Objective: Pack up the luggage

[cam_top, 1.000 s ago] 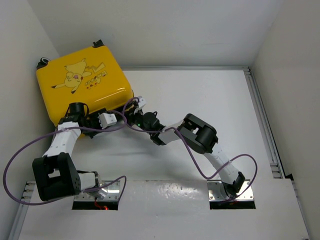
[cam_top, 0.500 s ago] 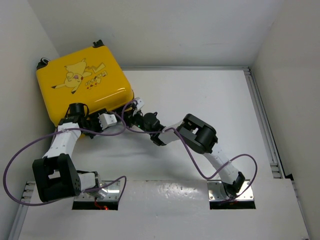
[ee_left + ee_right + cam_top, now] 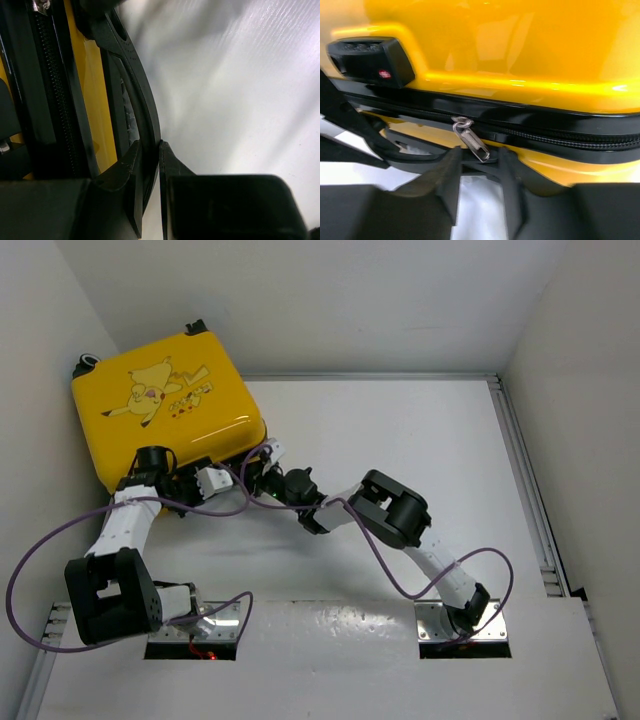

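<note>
Overhead, I can't make out the left claw or right claw. Their wrists cover them, along with the near edge of the large yellow hard-shell suitcase at the counter's far left corner. The left wrist view's top edge cuts off the black curved handle. The black lock block has markings too blurred to read.

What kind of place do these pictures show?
Probably a robot test bench: a white table boxed in by plain white panels, the left arm and right arm bolted at its near edge, one yellow suitcase.
</note>
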You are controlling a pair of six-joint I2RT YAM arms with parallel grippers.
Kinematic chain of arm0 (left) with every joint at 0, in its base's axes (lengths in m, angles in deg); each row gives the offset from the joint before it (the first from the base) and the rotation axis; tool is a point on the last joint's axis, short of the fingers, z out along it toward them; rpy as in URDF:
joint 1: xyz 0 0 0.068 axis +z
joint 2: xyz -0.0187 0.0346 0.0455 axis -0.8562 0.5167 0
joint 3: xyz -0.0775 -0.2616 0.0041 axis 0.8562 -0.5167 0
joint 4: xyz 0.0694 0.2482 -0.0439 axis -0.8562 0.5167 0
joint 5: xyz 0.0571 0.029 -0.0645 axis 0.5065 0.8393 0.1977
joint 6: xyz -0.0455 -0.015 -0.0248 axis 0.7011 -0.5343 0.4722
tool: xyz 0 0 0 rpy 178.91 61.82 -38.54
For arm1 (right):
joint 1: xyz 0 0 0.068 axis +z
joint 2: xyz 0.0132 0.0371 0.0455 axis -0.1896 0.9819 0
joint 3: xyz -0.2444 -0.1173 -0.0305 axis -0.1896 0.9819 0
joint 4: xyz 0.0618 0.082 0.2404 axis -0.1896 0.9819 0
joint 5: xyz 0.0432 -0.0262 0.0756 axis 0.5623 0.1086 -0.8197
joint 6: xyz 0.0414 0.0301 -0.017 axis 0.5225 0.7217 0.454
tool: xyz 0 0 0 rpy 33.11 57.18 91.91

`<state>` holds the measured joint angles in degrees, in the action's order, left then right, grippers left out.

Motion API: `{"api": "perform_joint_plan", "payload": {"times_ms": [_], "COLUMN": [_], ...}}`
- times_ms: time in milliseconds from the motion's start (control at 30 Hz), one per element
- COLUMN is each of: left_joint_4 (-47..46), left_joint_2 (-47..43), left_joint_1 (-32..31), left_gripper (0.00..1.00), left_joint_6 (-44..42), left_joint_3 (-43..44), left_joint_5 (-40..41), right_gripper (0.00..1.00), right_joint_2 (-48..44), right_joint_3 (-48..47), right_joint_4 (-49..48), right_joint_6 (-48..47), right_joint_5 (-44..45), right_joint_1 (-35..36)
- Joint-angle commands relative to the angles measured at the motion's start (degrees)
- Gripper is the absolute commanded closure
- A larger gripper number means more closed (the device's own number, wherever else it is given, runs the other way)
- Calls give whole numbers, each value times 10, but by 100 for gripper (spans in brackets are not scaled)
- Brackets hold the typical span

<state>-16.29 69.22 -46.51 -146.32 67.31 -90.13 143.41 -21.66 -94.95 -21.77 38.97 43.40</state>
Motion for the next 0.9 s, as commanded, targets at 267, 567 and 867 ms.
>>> {"api": "perform_joint_plan", "payload": {"times_ms": [267,567,867], "left_joint_4": [75,75,75], "left_joint_2": [-26,-26,-26], "left_joint_1": [-13,-8,-8], "left_gripper": [100,100,100], "left_joint_6": [25,25,25], "left_joint_3": [3,-7,-7], "left_joint_5": [-126,-126,-126], "right_gripper": [64,54,54], "right_joint_2": [21,29,36], "right_joint_3": [-74,-79,-96], "right_joint_4": [-38,-68,-91], "right_joint_6": [-52,-82,-115], "right_joint_5": [-38,15,49], "right_joint_1": [61,62,65]}}
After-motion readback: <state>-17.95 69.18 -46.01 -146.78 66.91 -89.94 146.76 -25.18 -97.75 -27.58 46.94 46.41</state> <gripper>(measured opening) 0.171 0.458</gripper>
